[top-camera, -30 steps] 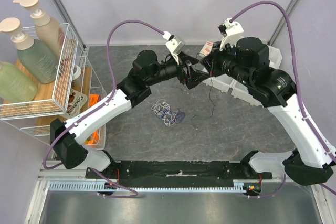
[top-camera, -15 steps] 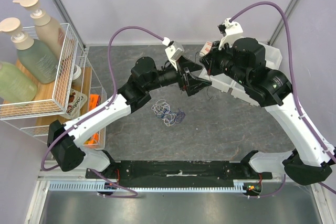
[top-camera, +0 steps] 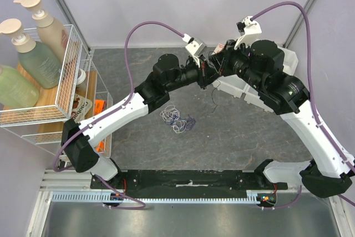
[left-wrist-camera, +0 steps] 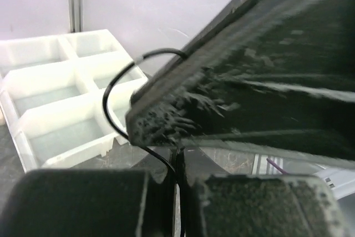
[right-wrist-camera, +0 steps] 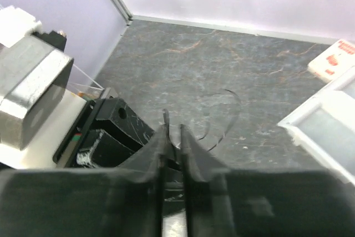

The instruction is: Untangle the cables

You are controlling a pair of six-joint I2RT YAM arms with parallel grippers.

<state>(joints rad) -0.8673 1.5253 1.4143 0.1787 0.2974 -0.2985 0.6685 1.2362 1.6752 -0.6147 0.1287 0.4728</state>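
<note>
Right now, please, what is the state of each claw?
Left claw: closed on the black cable.
Right claw: almost closed; grip cannot be told.

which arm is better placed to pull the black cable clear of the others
Left, probably: the left pincer is shut on the black cable, which runs down into it. The right pincer shows no clear hold.

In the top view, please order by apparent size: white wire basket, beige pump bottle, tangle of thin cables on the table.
1. white wire basket
2. beige pump bottle, which stands nearer the camera
3. tangle of thin white and blue cables
</note>
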